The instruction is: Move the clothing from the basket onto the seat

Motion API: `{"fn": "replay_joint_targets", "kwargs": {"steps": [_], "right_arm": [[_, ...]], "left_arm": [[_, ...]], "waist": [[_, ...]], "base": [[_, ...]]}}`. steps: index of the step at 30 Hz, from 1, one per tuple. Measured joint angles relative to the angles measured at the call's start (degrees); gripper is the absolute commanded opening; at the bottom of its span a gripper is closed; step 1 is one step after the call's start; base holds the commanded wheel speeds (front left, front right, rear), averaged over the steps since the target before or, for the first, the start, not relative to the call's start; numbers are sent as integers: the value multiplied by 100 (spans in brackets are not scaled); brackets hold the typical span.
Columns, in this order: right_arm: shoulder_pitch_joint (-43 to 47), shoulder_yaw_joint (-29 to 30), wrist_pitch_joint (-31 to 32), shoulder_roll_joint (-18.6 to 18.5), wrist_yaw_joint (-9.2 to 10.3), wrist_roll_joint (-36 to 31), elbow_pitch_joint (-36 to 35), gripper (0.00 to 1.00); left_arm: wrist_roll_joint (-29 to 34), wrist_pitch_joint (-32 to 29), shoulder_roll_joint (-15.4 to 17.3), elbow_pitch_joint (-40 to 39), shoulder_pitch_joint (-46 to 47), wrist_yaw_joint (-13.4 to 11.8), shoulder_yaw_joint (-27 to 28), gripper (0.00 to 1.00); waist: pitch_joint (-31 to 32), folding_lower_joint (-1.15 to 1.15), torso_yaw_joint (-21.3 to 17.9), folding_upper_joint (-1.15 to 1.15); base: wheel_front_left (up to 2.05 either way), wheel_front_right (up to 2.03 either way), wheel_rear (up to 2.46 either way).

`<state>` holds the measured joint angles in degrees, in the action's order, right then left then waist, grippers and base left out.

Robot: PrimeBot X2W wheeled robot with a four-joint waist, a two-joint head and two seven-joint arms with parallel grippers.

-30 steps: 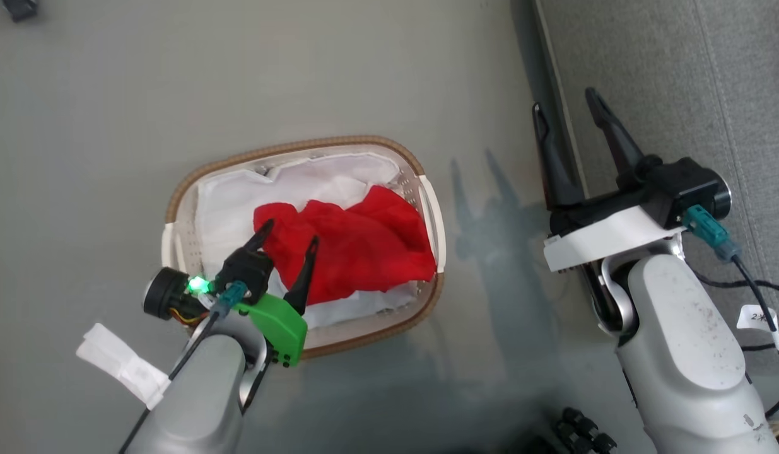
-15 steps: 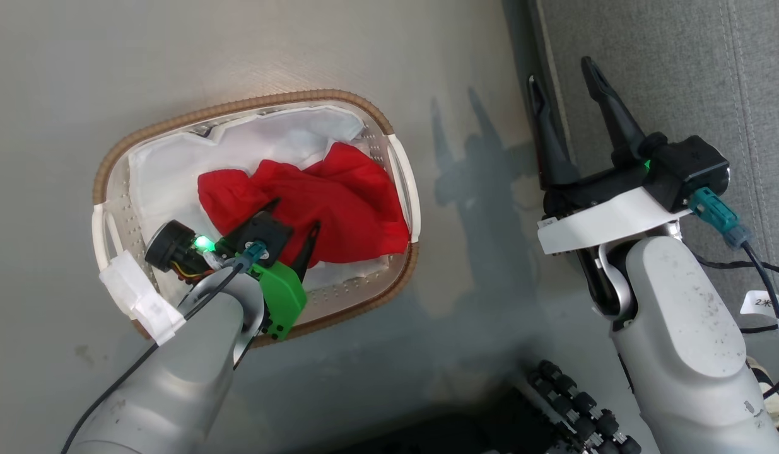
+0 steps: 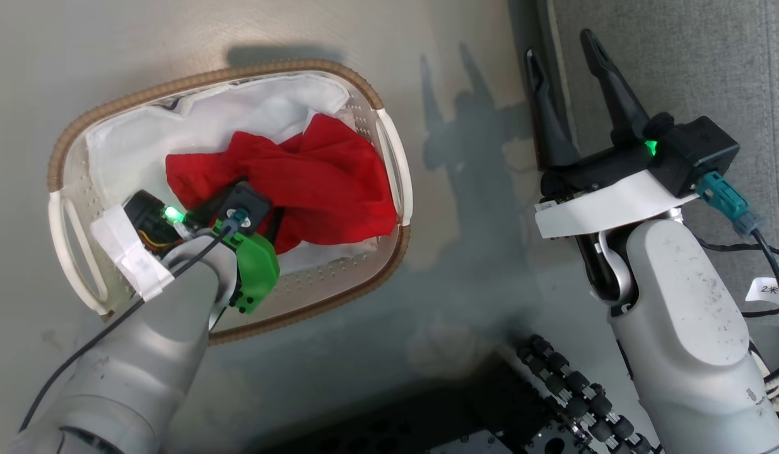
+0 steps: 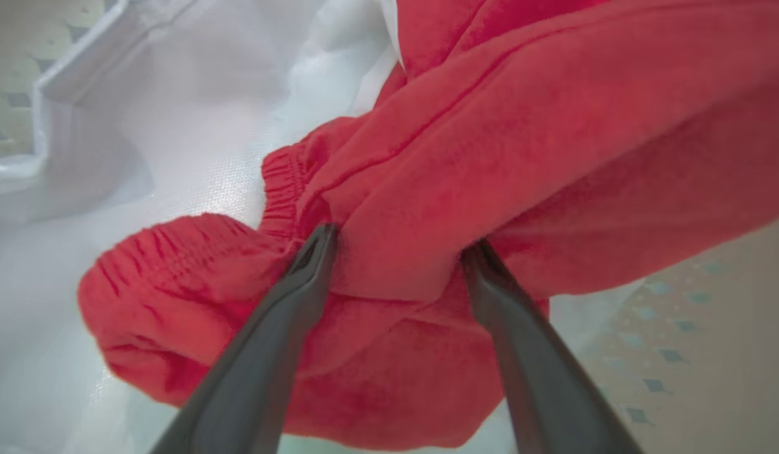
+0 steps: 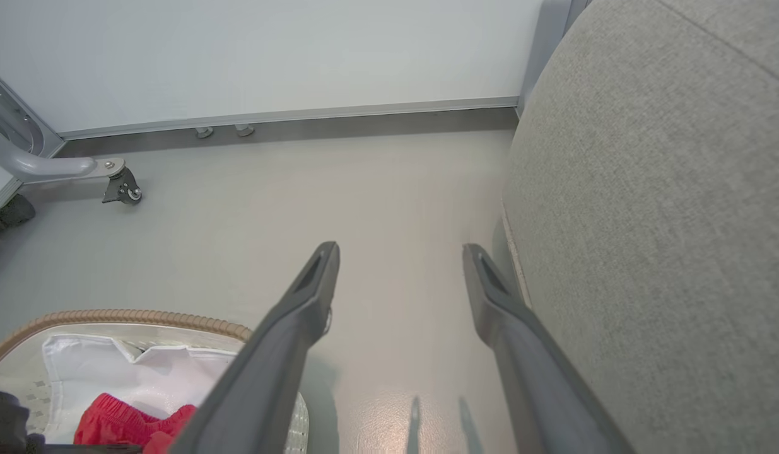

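The white perforated basket (image 3: 206, 79) with its brown woven rim stands on the floor at the left. Crumpled red clothing (image 3: 326, 176) lies inside it on the white liner (image 3: 143, 145). My left gripper (image 3: 257, 211) is down in the basket, its fingers mostly hidden under the wrist. In the left wrist view the left gripper (image 4: 398, 243) is open, and its two fingers press into the clothing (image 4: 553, 157) on either side of a fold by an elastic hem. My right gripper (image 3: 558, 44) hangs open and empty at the edge of the grey seat (image 3: 679, 63).
The basket rim (image 5: 124, 315) and the seat (image 5: 648, 189) flank bare floor under the right gripper (image 5: 400, 251). A caster foot (image 5: 121, 186) stands by the far wall. A black beaded cable chain (image 3: 566, 378) lies at the bottom; cables (image 3: 761, 252) trail at right.
The head camera has tipped down, shifting the whole picture. My left gripper has dropped from above the basket's near side into the red clothing. The right gripper stays open by the seat.
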<state>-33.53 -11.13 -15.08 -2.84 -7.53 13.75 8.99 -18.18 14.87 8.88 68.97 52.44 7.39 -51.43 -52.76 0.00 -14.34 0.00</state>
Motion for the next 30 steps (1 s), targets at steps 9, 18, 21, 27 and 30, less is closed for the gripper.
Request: {"fn": "replay_joint_targets", "kwargs": {"steps": [9, 18, 21, 27, 30], "right_arm": [[-107, -9, 0, 0, 0, 41, -74, 100], [-118, -14, 0, 1, 0, 60, -79, 100], [-125, -3, 0, 1, 0, 92, -36, 100], [-122, -10, 0, 2, 0, 78, 68, 100], [-97, 4, 0, 2, 0, 51, 138, 100]], "left_arm": [[-113, -135, -18, 286, 376, 1, -260, 100], [-367, -332, -74, 368, 513, 1, -515, 34], [-464, -299, -97, 365, 514, 1, -573, 0], [-825, -85, -187, 328, 420, 1, -411, 0], [-940, -30, -244, 297, 278, 1, -382, 0]], "waist": [[-274, 0, -28, 0], [-391, 0, -12, 0], [-364, 0, 3, 0], [-164, 0, 57, 0], [5, 0, 97, 0]], "base": [[0, 0, 0], [0, 0, 0], [0, 0, 0], [0, 0, 0], [0, 0, 0]]}}
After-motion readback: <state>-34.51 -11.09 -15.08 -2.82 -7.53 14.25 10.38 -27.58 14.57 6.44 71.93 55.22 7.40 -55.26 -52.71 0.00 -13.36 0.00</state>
